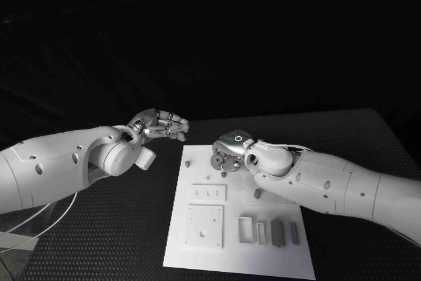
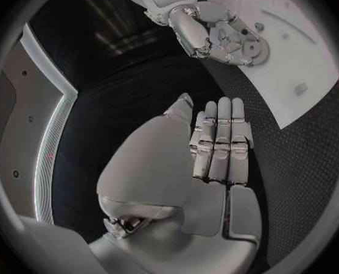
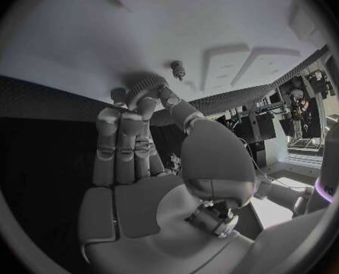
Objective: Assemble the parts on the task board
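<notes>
1. Nearest to the head camera, the white rectangular task board (image 1: 198, 244) is lying flat on the black textured table (image 1: 105, 244), with its long axis running away from the robot.
2. On the near part of the board, two white hollow frames and two grey blocks are standing in a row, and a square raised plate (image 1: 204, 226) is lying beside them.
3. Further away, a smaller rectangular plate with slots (image 1: 208, 192) is sitting on the board, and a small grey peg (image 1: 187, 164) is standing upright near the board's left edge.
4. The silver right hand (image 1: 232, 150) is reaching over the far end of the board, and its fingertips are pinching a round toothed gear part (image 3: 144, 84).
5. In the right wrist view, the gear is lying against the board surface with its flat face turned to the board, just beside a small upright pin (image 3: 178, 70); I cannot tell whether it is already seated on something.
6. The silver left hand (image 1: 160, 125) is hovering above the table, beside the far left corner of the board and apart from it.
7. Its fingers (image 2: 224, 141) are lying straight and close together, and the hand is holding nothing.
</notes>
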Tool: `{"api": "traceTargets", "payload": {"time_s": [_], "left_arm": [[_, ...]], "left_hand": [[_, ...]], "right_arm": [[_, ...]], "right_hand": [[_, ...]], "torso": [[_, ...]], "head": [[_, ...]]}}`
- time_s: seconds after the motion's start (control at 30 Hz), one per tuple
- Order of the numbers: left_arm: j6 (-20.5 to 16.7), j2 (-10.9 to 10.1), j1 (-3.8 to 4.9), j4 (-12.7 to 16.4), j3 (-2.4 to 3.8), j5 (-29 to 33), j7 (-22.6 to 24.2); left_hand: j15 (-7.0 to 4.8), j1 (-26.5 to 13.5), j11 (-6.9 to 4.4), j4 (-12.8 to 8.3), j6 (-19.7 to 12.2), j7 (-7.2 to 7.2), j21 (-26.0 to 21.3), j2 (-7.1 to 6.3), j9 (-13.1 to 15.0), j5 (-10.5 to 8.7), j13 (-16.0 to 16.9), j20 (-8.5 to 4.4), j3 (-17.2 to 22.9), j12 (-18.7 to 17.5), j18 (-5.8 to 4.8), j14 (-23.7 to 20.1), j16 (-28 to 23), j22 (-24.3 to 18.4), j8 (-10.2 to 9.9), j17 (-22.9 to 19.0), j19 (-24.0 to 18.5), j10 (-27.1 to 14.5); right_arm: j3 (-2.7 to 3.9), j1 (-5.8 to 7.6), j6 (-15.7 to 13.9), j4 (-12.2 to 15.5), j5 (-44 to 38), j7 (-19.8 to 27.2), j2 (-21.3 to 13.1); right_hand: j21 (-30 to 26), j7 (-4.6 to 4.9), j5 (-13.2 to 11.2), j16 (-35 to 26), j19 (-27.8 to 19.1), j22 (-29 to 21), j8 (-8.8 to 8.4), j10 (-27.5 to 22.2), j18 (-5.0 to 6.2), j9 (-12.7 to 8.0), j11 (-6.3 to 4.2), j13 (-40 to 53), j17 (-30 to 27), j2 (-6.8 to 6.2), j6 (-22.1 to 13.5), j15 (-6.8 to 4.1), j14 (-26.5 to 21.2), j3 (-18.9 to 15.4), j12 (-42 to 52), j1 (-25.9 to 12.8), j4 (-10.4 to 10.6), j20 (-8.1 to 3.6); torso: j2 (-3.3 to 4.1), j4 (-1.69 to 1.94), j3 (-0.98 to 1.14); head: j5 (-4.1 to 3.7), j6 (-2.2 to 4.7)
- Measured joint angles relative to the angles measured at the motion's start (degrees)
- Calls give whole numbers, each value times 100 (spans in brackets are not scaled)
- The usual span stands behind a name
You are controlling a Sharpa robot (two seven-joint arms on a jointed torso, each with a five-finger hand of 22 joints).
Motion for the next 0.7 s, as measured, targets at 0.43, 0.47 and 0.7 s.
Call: {"api": "traceTargets", "payload": {"time_s": [0.43, 0.47, 0.7], "left_arm": [[0, -6, 0, 0, 0, 0, -2], [0, -8, 0, 0, 0, 0, -2], [0, -15, 0, 0, 0, 0, -2]], "left_hand": [[0, 0, 0, 0, 0, 0, 0, 0, 0, 0, 2, 0, 0, 0, 0, 0, 0, 0, 0, 2, 0, 0], [0, 0, 0, 0, 0, 0, 0, 0, 0, 0, 3, 0, 0, 0, -1, 0, 0, 0, 0, 4, 0, 0], [0, 0, 0, 0, 0, 0, 0, 0, 0, 0, 2, 0, 0, 0, 0, 0, 0, 0, 0, 7, 0, 0]], "right_arm": [[-7, -5, -8, -15, 185, 45, -37], [-10, -8, -8, -12, 202, 46, -51], [-13, -12, -14, 7, 354, 45, -151]], "right_hand": [[-22, 96, 22, 0, -1, 0, -329, -22, 0, 10, 123, -11, -11, -109, -325, 74, -23, 43, -111, -36, 43, 2], [-22, 103, 24, 0, -1, 0, -369, -22, 0, -25, 124, -11, -11, -121, -389, 80, -18, 49, -111, -48, 48, 2], [-47, 189, 44, -22, -2, 0, -502, -20, 0, -107, 186, -11, -11, -334, -642, 119, -17, 12, -138, -186, 127, 2]], "torso": [[-1, -5, -1], [-1, -5, -1], [-3, -6, 5]], "head": [[3, -16], [3, -17], [-2, -18]]}}
